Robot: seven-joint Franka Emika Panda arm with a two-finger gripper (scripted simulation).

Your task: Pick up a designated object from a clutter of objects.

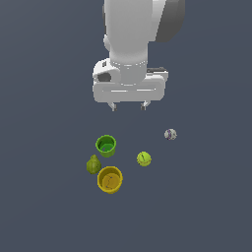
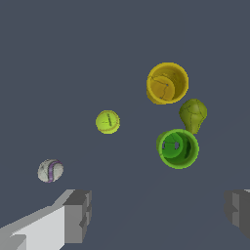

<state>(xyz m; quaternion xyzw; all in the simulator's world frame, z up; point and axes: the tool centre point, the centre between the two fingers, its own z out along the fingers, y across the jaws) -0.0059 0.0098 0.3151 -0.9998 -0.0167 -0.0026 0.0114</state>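
Observation:
The bright green cup (image 1: 106, 145) stands upright on the dark floor, its darker inside showing; it also shows in the wrist view (image 2: 178, 148). The yellow cup (image 1: 110, 179) (image 2: 167, 83) stands close by, with the olive-green pear-like fruit (image 1: 93, 165) (image 2: 193, 114) between the two cups, to the exterior view's left. The yellow-green ball (image 1: 143, 158) (image 2: 107, 121) and the whitish-purple ball (image 1: 170, 134) (image 2: 50, 171) lie apart. My gripper (image 1: 128, 106) (image 2: 156, 215) hangs open and empty well above the floor, behind the green cup.
The dark grey floor (image 1: 206, 206) spreads all around the small group of items. No other objects or edges show.

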